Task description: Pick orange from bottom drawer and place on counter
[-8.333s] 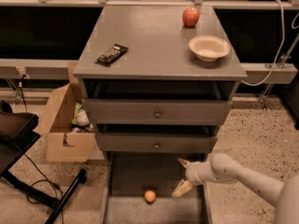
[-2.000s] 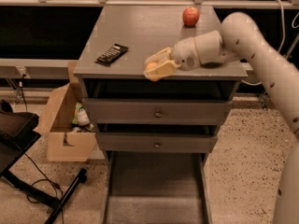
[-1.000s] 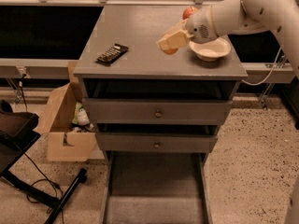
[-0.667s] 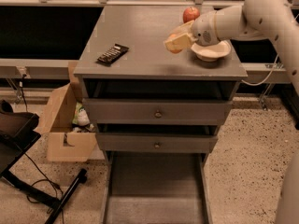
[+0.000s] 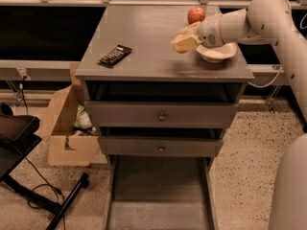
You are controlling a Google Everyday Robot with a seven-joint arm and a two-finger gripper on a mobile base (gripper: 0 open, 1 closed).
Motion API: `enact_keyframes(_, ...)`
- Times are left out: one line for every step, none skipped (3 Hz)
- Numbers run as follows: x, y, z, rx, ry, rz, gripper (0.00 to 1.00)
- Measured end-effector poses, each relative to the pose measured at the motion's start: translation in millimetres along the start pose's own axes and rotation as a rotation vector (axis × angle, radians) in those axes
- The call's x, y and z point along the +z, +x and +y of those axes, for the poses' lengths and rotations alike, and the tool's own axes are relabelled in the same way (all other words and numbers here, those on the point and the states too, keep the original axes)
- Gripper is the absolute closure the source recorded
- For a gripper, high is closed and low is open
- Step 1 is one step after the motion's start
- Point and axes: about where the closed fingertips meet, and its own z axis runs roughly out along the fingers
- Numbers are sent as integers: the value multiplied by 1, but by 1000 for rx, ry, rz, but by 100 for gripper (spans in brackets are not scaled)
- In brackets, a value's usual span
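My gripper (image 5: 183,41) hangs just above the right half of the counter (image 5: 144,37), to the left of a white bowl. It is shut on the orange (image 5: 179,37), of which only a small patch shows between the cream fingers. The bottom drawer (image 5: 160,190) stands pulled open at the foot of the cabinet, and its floor is bare. My arm reaches in from the upper right.
A red apple (image 5: 195,15) sits at the back right of the counter and the white bowl (image 5: 218,52) at its right edge. A black object (image 5: 115,54) lies on the left. A cardboard box (image 5: 64,128) and a black stand (image 5: 29,176) are on the floor to the left.
The gripper was down in the bottom drawer beside the orange. It has since risen over the counter with the orange and moved right toward the bowl. The drawer floor is now empty.
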Motion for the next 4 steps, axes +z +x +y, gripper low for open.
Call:
enact_keyframes(20, -9, -24, 2, 15, -30, 100)
enact_keyframes(62, -16, -48, 25, 19, -37, 100)
enact_keyframes(85, -36, -77, 55, 110, 10, 100)
enact_keyframes(114, -28, -92, 155, 191, 127, 100)
